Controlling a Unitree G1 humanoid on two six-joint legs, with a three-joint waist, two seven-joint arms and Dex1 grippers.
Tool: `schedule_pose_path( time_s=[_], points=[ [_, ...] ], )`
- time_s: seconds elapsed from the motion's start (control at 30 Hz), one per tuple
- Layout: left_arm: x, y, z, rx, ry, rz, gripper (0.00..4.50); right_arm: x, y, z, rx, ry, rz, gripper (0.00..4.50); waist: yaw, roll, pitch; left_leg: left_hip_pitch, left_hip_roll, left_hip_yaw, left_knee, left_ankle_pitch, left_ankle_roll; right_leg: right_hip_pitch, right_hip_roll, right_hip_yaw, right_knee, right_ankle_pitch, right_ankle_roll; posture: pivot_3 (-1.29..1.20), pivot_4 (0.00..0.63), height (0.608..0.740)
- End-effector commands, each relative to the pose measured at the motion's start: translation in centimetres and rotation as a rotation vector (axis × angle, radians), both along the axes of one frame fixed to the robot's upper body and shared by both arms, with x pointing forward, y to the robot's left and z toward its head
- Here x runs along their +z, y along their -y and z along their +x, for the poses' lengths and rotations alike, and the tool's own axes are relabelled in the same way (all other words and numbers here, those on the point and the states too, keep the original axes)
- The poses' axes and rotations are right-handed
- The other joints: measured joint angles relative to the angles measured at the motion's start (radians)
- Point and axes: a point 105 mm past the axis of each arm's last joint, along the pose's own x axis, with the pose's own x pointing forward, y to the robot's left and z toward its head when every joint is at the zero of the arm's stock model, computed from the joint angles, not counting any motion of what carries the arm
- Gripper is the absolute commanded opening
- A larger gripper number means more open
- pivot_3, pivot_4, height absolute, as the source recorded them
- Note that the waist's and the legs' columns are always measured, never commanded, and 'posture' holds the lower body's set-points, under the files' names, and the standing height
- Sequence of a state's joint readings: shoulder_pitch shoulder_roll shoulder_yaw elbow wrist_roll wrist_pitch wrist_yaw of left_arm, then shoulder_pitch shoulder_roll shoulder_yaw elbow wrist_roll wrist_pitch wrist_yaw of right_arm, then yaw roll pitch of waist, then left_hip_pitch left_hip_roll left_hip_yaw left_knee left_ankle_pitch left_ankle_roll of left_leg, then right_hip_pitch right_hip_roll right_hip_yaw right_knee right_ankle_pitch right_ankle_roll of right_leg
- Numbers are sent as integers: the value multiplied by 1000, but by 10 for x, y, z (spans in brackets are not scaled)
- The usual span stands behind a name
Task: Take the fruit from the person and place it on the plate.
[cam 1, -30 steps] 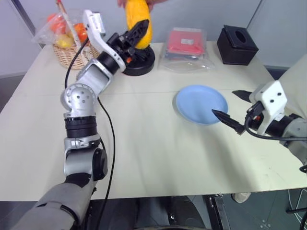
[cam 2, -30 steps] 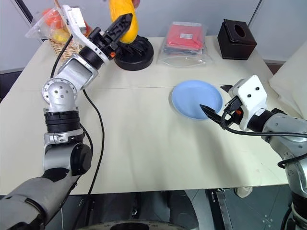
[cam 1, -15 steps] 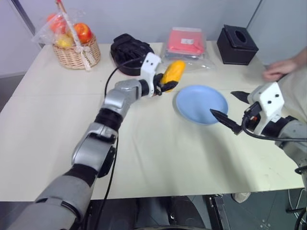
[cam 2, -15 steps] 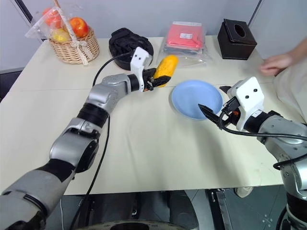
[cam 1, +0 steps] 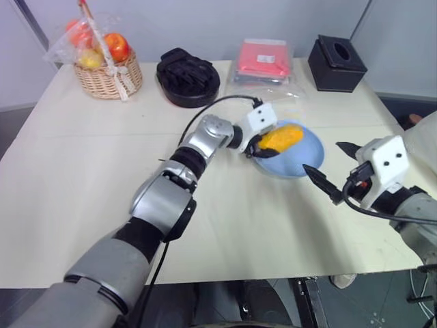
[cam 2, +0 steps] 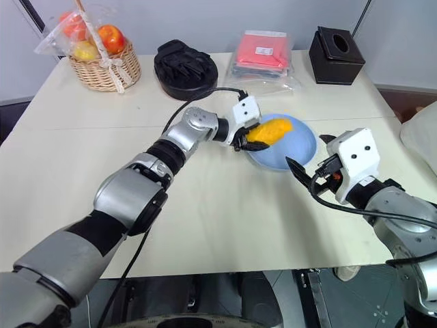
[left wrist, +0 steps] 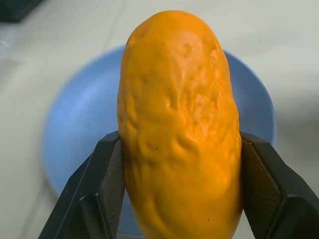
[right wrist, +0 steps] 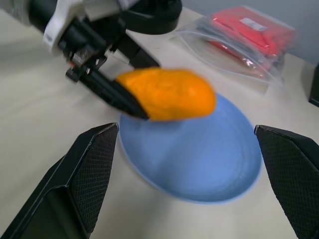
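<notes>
One fruit (cam 1: 281,137), yellow-orange & oblong, is clamped in the left gripper (cam 1: 261,143) — black jaws pressed on both its sides, seen up close in the left wrist view (left wrist: 178,129). It's held over the light-blue plate (cam 1: 300,161), lying roughly level, w/ its free end pointing toward the robot's right. Can't tell if it's touching the plate or just above it; the right wrist view suggests a small gap. Left arm stretches across the pale surface (cam 1: 82,178) toward the plate's near-left rim.

Right gripper (cam 1: 328,167) sits just beside the plate on the robot's right, jaws spread wide, nothing between them. From its wrist cam both textured fingers (right wrist: 84,164) frame the plate (right wrist: 209,164), w/ the fruit (right wrist: 167,93) & the left gripper (right wrist: 112,92) in between.

At the back of the surface: wicker basket (cam 1: 106,75) w/ red & orange fruit in clear wrap at far left, black round dish (cam 1: 188,76) next to it, clear bag w/ red contents (cam 1: 263,61) behind the plate, black box (cam 1: 336,63) at far right. Black cable (cam 1: 205,109) loops along the left arm.
</notes>
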State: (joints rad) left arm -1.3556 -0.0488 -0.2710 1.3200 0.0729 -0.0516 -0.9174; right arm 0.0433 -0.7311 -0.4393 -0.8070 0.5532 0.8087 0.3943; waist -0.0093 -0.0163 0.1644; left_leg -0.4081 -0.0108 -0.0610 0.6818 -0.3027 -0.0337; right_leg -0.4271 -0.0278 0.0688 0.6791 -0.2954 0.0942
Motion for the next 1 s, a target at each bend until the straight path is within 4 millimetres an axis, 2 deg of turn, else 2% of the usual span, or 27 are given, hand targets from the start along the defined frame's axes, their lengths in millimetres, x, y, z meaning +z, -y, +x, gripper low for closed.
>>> schedule_pose_path(
  time_s=[0.03,0.37,0.7,0.77,0.83,1.0],
  points=[
    [13,14,-3,-21,28,20,2504,11,1,-9,-27,57,-13,4500,0,0,0,0,0,0,0,0,0,0,0,0,0,0,0,0,150,740],
    [12,25,-6,-10,51,42,2504,11,4,-19,-80,63,-9,4500,-1,0,0,0,0,0,0,0,1,0,0,0,1,0,1,0,150,740],
    [16,23,4,73,100,41,2504,13,5,-21,-99,72,-14,4500,1,0,0,0,-1,0,0,0,1,0,0,0,1,0,1,0,150,740],
    [17,23,4,82,95,28,3553,13,6,-22,-101,72,-14,4500,1,0,0,0,-1,0,0,0,1,0,0,0,1,0,1,0,150,740],
    [18,24,5,84,92,20,4376,13,5,-22,-102,73,-14,4500,1,0,0,0,-1,0,0,0,1,0,0,0,1,0,1,0,150,740],
    [22,24,6,91,92,-3,4449,12,6,-23,-106,72,-15,4500,0,0,0,0,-1,0,0,0,1,0,0,0,1,0,1,0,150,740]
  ],
)
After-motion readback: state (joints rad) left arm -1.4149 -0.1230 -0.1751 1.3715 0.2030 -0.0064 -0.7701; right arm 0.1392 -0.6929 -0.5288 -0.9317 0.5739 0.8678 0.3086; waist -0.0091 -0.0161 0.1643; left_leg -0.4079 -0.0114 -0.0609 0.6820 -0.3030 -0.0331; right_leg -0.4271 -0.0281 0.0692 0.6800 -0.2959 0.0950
